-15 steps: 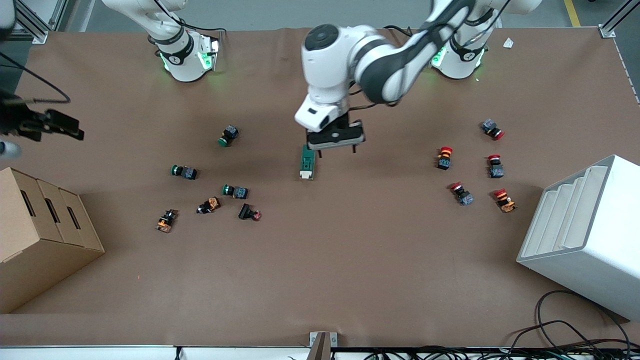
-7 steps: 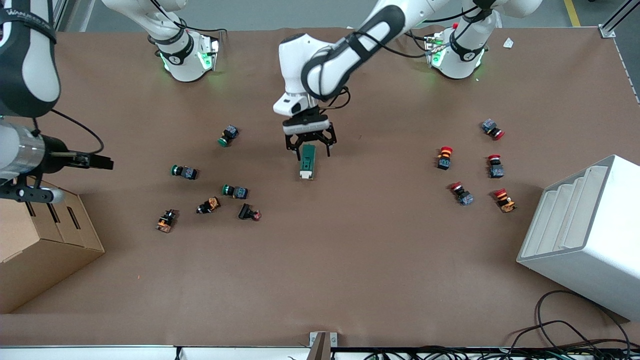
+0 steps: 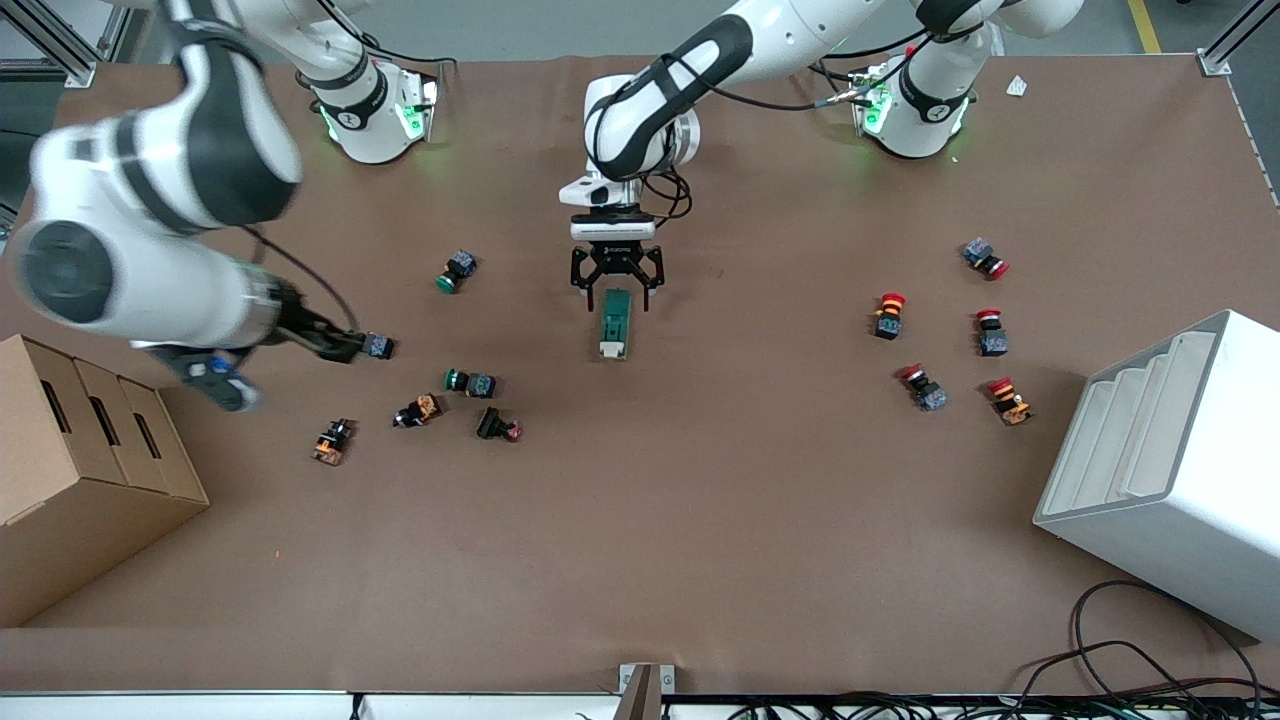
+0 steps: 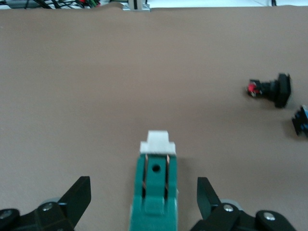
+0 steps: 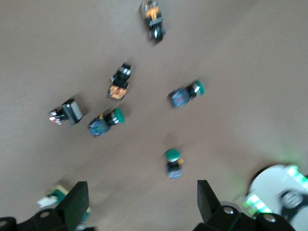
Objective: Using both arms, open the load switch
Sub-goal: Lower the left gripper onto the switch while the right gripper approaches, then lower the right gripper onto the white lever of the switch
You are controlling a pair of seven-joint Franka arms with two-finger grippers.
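A brown table (image 3: 700, 520) carries the load switch (image 3: 614, 324) at centre frame. The left gripper (image 3: 617, 282) is spread around its upper end. The right gripper (image 5: 139, 204), spread too, hangs at middle left.

We log the load switch (image 3: 613, 324) mid-table, its end between the spread fingers of the left gripper (image 3: 616, 284). The right gripper (image 5: 139, 204), fingers apart, hangs over push buttons (image 3: 468, 382) toward the right arm's end.

Front camera high, facing bases; wrist cameras look down; all three share load switch (image 3: 614, 323).
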